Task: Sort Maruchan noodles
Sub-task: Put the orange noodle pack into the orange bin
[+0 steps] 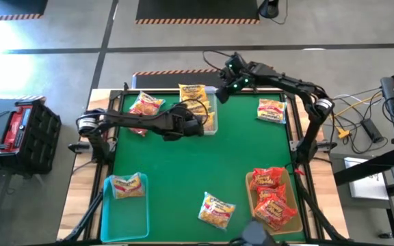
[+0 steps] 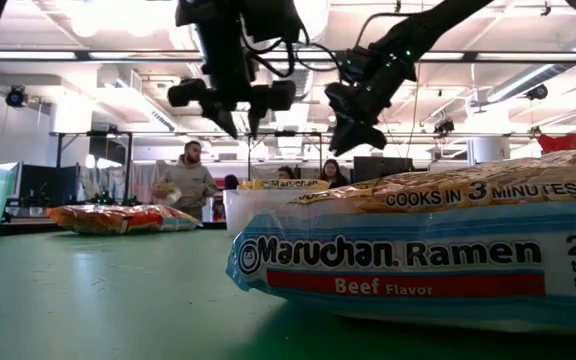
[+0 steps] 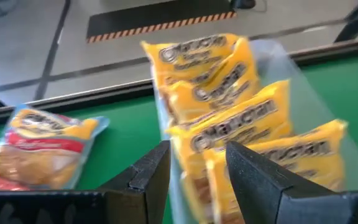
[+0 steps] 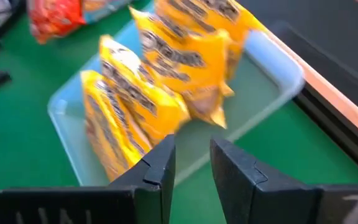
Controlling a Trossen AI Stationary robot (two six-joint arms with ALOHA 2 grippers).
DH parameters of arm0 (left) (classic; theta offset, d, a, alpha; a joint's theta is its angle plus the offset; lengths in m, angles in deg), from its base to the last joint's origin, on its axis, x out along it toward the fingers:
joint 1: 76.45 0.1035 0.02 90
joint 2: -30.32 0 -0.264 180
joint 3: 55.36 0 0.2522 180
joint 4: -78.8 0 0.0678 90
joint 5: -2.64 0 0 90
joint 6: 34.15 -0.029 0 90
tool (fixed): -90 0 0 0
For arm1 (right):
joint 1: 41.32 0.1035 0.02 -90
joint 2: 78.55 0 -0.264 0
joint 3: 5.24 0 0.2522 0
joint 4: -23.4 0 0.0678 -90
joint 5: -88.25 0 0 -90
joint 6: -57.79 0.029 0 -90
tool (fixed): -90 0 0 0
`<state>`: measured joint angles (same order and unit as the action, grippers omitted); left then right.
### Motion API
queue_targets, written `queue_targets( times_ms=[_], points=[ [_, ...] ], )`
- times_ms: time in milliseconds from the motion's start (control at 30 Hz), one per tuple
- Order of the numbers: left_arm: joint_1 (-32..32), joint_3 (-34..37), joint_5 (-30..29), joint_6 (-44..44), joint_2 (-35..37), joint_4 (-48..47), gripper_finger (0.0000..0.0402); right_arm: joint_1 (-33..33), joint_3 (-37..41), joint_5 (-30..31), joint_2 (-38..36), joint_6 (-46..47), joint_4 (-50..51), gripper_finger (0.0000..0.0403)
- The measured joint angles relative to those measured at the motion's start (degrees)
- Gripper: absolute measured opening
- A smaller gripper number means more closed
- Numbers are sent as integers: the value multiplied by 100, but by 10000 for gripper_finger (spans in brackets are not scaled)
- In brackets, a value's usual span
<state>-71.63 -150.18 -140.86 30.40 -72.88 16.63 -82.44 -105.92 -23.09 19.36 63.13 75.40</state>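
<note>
Several yellow-orange noodle packets (image 1: 198,104) stand on edge in a clear bin (image 1: 213,121) at the table's far middle. My left gripper (image 1: 200,127) hovers open at the bin's near end and holds nothing; in its wrist view the packets (image 3: 229,106) lie just beyond the fingers. My right gripper (image 1: 223,93) hangs open over the bin's far right part, above the packets (image 4: 160,81), and is also empty. Both grippers are well above the table in the low view, left (image 2: 236,118) and right (image 2: 353,125). Loose packets lie flat on the table at the far left (image 1: 146,106), the far right (image 1: 271,110) and the near middle (image 1: 216,210).
A pale-blue bin (image 1: 108,212) at the near left holds one yellow and pale-blue packet. A tan bin (image 1: 250,195) at the near right holds several red packets (image 1: 272,198). Bare green mat (image 1: 197,164) lies at the table's middle. People (image 2: 190,180) stand in the room beyond.
</note>
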Motion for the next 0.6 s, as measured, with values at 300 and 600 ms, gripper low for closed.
queue_targets(
  times_ms=[300,600],
  points=[
    [171,1618,527,1019,966,-228,141,-383,0,33,35,-364,580,79],
    [810,3183,1621,1132,2331,29,141,-392,0,-5,35,-542,587,86]
  ],
)
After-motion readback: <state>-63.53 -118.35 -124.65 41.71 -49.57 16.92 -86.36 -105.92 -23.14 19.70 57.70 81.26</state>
